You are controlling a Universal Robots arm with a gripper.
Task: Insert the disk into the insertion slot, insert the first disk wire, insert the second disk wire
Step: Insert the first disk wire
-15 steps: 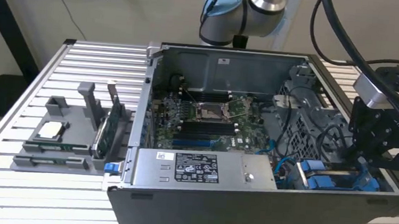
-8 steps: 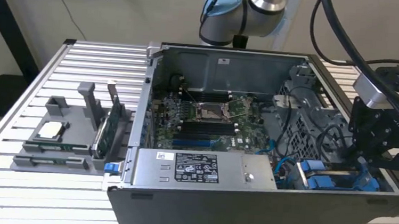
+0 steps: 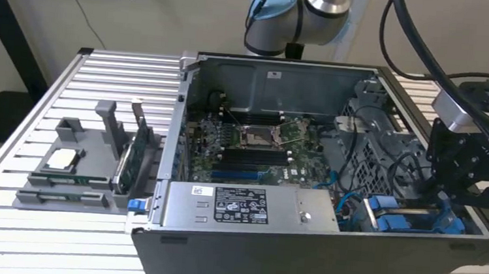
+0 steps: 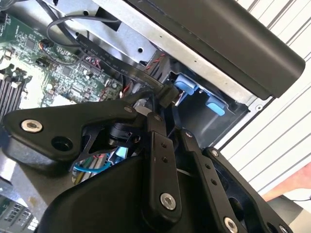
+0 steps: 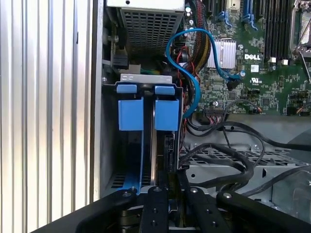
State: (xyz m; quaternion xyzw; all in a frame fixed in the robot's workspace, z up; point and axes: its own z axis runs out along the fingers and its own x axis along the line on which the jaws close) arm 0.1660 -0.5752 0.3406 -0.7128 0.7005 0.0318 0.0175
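The open computer case (image 3: 305, 259) lies on the slatted table. At its corner on the exterior view's right, the insertion slot (image 5: 142, 77) is a grey metal bay. The disk's blue carrier (image 5: 131, 114) stands inside it, with the disk seen edge-on. In the exterior view, blue parts of the carrier (image 3: 385, 207) show in the same corner. My gripper (image 3: 442, 203) reaches down into this bay. In both wrist views its fingers stand close together. They pinch the black plug of a disk wire (image 4: 167, 95) at their tips, right beside the carrier. My gripper (image 5: 171, 188) sits just behind the carrier's edge.
A grey power-supply box (image 3: 239, 205) lies next to the bay, with the motherboard (image 3: 253, 144) behind it. A blue cable (image 5: 192, 77) and loose black cables (image 5: 233, 158) cross close to the bay. A grey fixture with parts (image 3: 76, 176) stands at the exterior view's left.
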